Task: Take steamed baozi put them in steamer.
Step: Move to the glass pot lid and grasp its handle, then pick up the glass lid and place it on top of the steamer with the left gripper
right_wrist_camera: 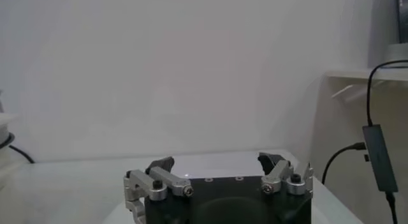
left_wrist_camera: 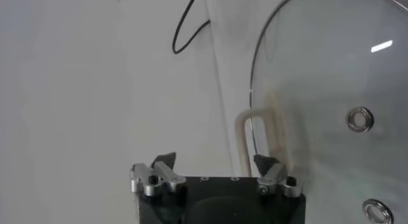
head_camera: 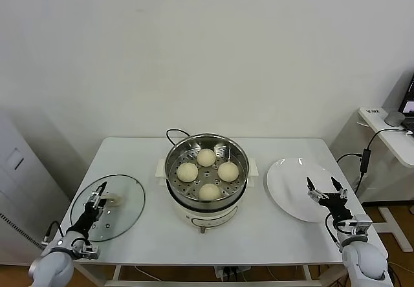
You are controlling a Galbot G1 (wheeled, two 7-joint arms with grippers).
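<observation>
Buns [head_camera: 207, 172] all sit inside the steamer [head_camera: 180, 153], so you need carry nothing: right gripper [head_camera: 326, 191] hangs wide over the bare plate [head_camera: 284, 183], left gripper [head_camera: 97, 198] wide above the lid [head_camera: 126, 196].

Head view: taken from above, faced forward and down; the whole worktop [head_camera: 272, 235], the steamer [head_camera: 206, 170] at centre and both arms are taken in from well back.
Left wrist view: taken from just behind the left end effector [left_wrist_camera: 217, 169], held close over the glass lid [left_wrist_camera: 331, 97]; its cream handle [left_wrist_camera: 245, 139] is seen near the fingertips.
Right wrist view: taken from just behind the right end effector [right_wrist_camera: 217, 170], faced level across the white plate [right_wrist_camera: 210, 161] toward the wall.
Shared with head view: lid [head_camera: 110, 206], plate [head_camera: 294, 187], left end effector [head_camera: 97, 195], right end effector [head_camera: 325, 189].
Shared between wrist views: white wall, white table top.
</observation>
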